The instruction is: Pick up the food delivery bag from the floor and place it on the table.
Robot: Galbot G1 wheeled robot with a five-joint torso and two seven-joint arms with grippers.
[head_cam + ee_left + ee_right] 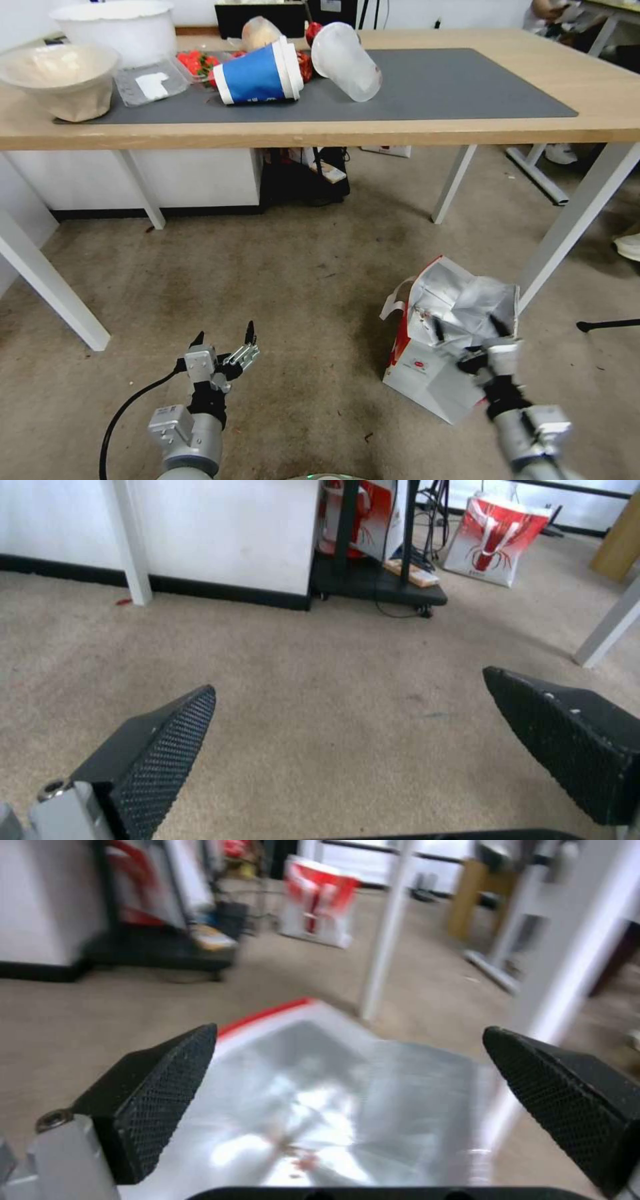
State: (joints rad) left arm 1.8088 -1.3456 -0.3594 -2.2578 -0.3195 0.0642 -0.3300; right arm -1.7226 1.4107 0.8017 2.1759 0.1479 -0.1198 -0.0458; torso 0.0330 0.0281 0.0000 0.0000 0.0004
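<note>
Right gripper [467, 328] is the near one: jaws spread wide, holding nothing, hovering over the open mouth of the food delivery bag [427, 373]. In the right wrist view the foil lining sits between and just beyond the two fingertips [170, 1080], so the bag lies straight ahead of and below the pincer, no contact visible. Bag stands on the floor [287, 280] beside a white leg of the table [587, 200], tilted, its top crumpled open; it looks longest from the logo face back toward the table leg, though the crumpling makes that a loose call. White handles [393, 303] flop off the rim on the side toward the left arm, not between the jaws. Left gripper [223, 340] is well apart from the bag, also wide open and empty over bare floor. My read: the grab turns on whether the jaws close on a wall of the bag or on the handles; a wall is closer. Hard to tell: how high the fingertips are above the rim, the right arm covers the near corner, and what's inside the bag is lost in foil glare. Farther off, the table carries a grey mat [453, 87] with open room.
</note>
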